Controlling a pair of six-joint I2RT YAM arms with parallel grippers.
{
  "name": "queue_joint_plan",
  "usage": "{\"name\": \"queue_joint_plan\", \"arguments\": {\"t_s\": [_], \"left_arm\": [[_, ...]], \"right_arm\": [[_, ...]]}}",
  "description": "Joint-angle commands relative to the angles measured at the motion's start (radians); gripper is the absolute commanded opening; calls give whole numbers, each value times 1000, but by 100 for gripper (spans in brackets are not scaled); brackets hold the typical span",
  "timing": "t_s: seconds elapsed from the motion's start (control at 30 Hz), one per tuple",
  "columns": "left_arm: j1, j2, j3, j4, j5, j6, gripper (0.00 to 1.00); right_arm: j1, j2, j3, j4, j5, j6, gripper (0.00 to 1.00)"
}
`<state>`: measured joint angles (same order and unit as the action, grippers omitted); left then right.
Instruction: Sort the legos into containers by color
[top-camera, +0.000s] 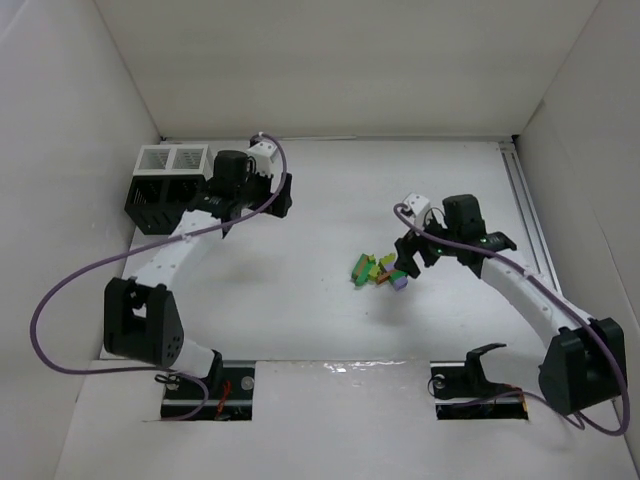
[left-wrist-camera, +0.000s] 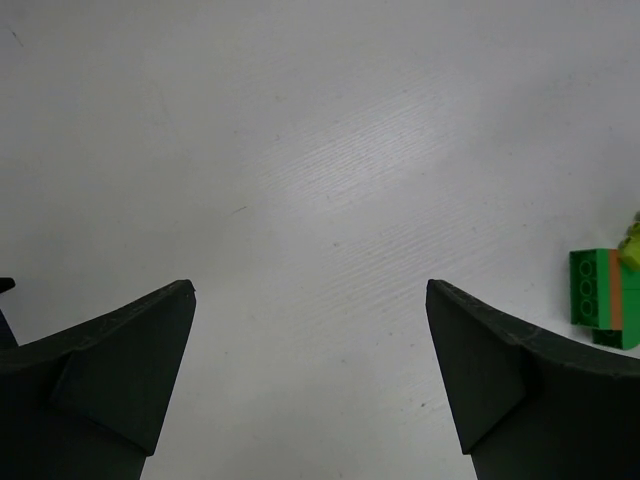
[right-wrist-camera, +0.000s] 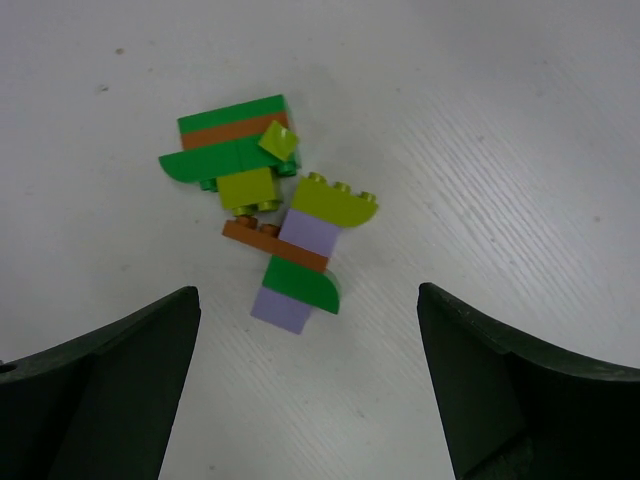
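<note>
— Where does your left gripper (left-wrist-camera: 310, 287) stand?
— Just beside the containers (top-camera: 165, 185) at the far left; you have its jaws spread wide over bare table (left-wrist-camera: 300, 150), gripping nothing; the legos (top-camera: 378, 270) lie well off to its right, only a few showing at the edge of its wrist view.
— And your right gripper (right-wrist-camera: 308, 290)?
— Wide apart too, and empty; the legos sit clustered just ahead of its fingertips, centred between the jaws, touching neither.

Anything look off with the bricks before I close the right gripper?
Yes. The legos seem snapped together into two mixed-colour clumps, one green, orange and yellow-green, the other with lilac too, so one grab would not take one colour.
</note>
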<state>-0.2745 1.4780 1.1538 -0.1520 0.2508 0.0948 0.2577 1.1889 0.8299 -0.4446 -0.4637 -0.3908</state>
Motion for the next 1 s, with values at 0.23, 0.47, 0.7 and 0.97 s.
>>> {"name": "queue_joint_plan", "arguments": {"t_s": [0.23, 0.47, 0.7, 0.97], "left_arm": [[-6, -203, -86, 55, 74, 11, 100], [-6, -223, -106, 75, -79, 43, 100], [-6, -214, -106, 103, -111, 52, 100], [-6, -214, -115, 123, -149, 52, 100]], "right_arm": [[150, 112, 26, 66, 97, 91, 94], [160, 175, 48, 96, 164, 207, 80], [160, 202, 46, 139, 192, 285, 71], [160, 225, 64, 149, 224, 294, 63]]}}
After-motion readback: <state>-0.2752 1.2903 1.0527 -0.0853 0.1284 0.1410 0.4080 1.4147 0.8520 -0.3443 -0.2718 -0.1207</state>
